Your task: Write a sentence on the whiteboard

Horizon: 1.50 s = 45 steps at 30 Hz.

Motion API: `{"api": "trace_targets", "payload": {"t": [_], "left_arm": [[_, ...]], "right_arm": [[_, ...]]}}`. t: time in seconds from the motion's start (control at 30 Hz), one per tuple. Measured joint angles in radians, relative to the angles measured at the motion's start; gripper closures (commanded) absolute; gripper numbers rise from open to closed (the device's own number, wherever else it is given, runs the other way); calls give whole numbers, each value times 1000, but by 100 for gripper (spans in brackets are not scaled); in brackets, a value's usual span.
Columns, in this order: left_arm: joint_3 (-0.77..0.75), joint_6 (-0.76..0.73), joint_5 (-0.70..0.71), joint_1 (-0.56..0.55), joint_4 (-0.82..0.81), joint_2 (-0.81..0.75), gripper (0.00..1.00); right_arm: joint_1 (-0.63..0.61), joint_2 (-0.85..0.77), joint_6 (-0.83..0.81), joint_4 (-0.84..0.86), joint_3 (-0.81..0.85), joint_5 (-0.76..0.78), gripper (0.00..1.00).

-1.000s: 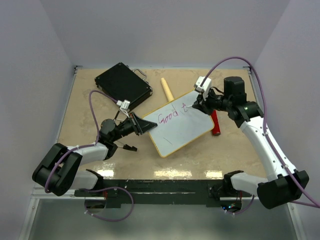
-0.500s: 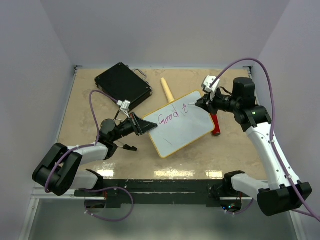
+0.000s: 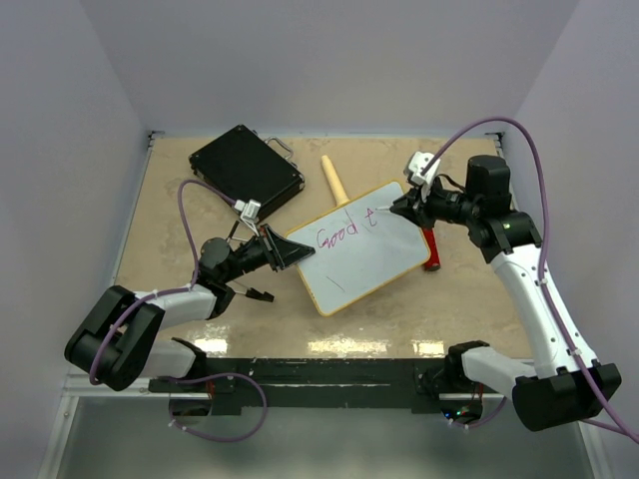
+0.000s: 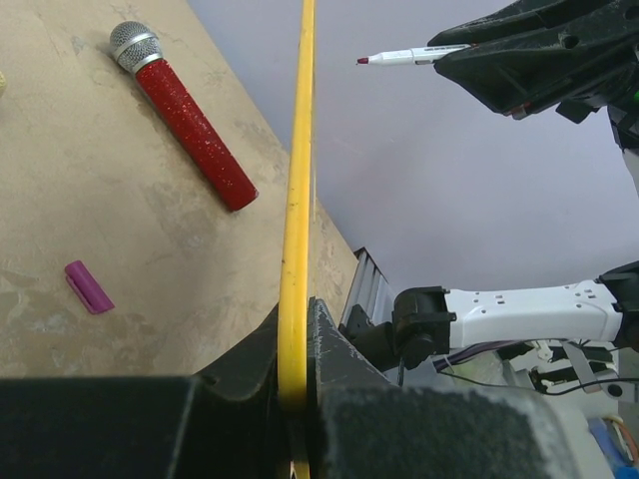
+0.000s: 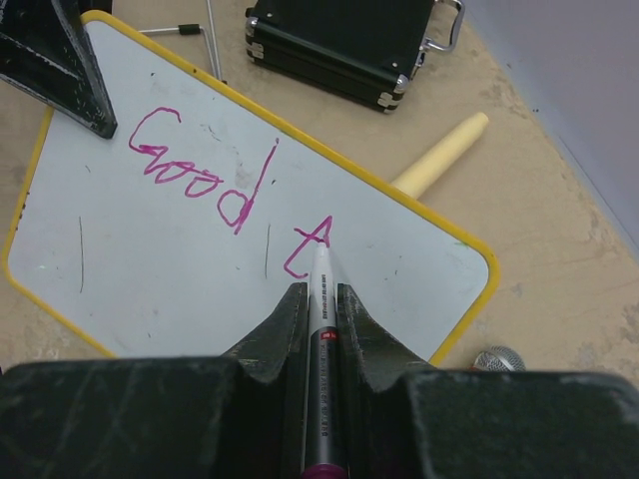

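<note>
Beige bench (image 3: 150, 230) carries yellow-framed whiteboard (image 3: 364, 264) at centre, its 9 o'clock edge pinched in left tool (image 3: 297, 251). Black case (image 3: 247, 170) at 11 o'clock. Right tool (image 3: 404, 208) clamps marker (image 5: 320, 319), tip over magenta sentence (image 3: 344, 228), reading "Good t".

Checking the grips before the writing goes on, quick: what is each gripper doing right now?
Left gripper: closed on the edge of the whiteboard.
Right gripper: closed on the marker.
</note>
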<state>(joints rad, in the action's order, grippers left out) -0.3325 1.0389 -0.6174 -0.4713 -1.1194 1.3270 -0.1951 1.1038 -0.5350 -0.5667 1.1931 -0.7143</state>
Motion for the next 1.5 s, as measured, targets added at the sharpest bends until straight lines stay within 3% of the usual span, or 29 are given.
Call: {"api": "trace_targets", "payload": {"t": [1.5], "left_arm": [[3, 2, -12, 11, -3, 0, 100]], "right_arm": [[0, 90, 42, 68, -6, 24, 100]]}}
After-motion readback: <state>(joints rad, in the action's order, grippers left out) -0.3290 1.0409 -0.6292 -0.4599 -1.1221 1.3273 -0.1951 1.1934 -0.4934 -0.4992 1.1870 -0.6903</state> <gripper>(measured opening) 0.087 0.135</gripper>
